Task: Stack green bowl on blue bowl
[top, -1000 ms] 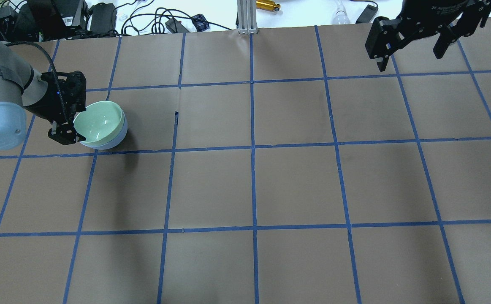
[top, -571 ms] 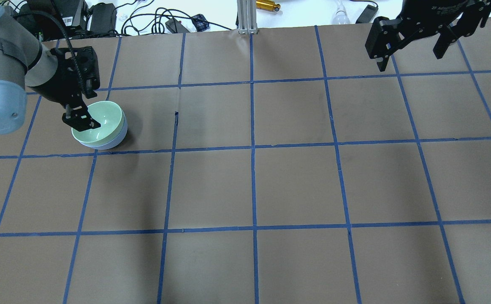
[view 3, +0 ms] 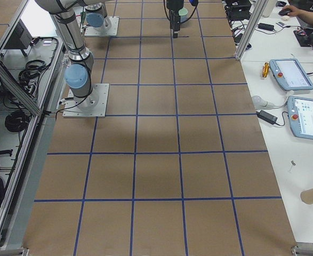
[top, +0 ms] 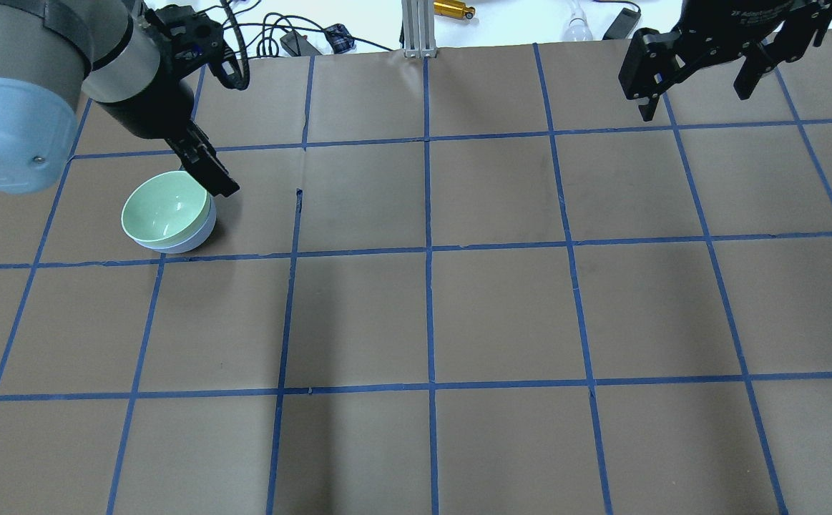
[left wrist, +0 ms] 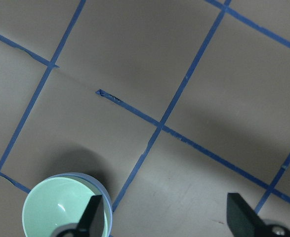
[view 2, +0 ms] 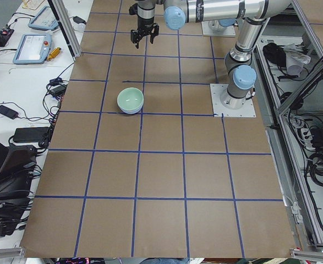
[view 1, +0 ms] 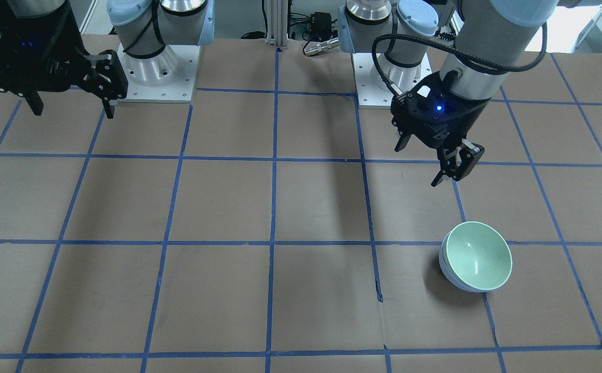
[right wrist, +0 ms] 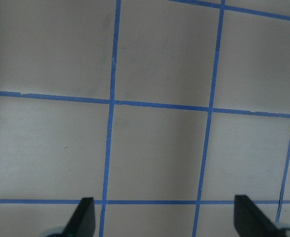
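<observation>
The green bowl (top: 164,207) sits nested inside the blue bowl (top: 199,236) on the left part of the table. Only the blue bowl's side shows below the green rim. The stack also shows in the front view, green bowl (view 1: 479,254) in blue bowl (view 1: 448,272), and in the left wrist view (left wrist: 56,212). My left gripper (top: 201,168) (view 1: 430,158) is open and empty. It hangs above the table just beside the bowls, apart from them. My right gripper (top: 695,96) (view 1: 71,106) is open and empty, high over the far right corner.
Brown paper with blue tape lines covers the table (top: 501,315). A blue tape line ends right of the bowls. An aluminium post (top: 419,28) and cables (top: 258,32) lie beyond the far edge. The arm bases (view 1: 158,67) (view 1: 388,77) stand on the robot's side.
My left gripper has come off the green bowl's left rim, risen and swung over to the bowls' near right side. The green bowl stays nested in the blue bowl. The right arm has not moved.
</observation>
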### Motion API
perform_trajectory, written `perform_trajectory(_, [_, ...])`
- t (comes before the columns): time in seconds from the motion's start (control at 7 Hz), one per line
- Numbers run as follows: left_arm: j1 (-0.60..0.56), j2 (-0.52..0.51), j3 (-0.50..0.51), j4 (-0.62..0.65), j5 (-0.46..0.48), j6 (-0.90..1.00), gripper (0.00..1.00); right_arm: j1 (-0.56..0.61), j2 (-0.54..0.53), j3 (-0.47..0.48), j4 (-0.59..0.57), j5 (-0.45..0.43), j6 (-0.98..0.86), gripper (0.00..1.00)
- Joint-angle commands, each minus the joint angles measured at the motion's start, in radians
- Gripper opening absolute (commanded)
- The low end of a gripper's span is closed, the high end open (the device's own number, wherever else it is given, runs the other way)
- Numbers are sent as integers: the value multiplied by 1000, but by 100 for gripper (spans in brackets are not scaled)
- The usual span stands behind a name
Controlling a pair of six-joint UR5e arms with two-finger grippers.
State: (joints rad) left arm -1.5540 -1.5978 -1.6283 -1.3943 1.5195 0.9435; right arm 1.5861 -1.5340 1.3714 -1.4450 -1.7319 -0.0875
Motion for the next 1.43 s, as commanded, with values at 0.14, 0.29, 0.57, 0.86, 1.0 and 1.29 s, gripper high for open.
perform_trajectory(0.14, [-35, 10, 22, -51, 5, -390, 95, 0, 0, 0, 0, 0, 0, 100])
perform_trajectory(0.29, [-35, 12, 22, -51, 17, -548, 100, 0, 0, 0, 0, 0, 0, 100])
perform_trajectory(0.57, [-34, 30, 22, -89, 80, -702, 100, 0, 0, 0, 0, 0, 0, 100])
perform_trajectory(0.86, [-31, 39, 25, -124, 76, -803, 100, 0, 0, 0, 0, 0, 0, 100])
perform_trajectory(1.0, [-21, 39, 24, -130, 73, -805, 100, 0, 0, 0, 0, 0, 0, 100])
perform_trajectory(1.29, [-21, 39, 30, -141, 80, -805, 100, 0, 0, 0, 0, 0, 0, 100])
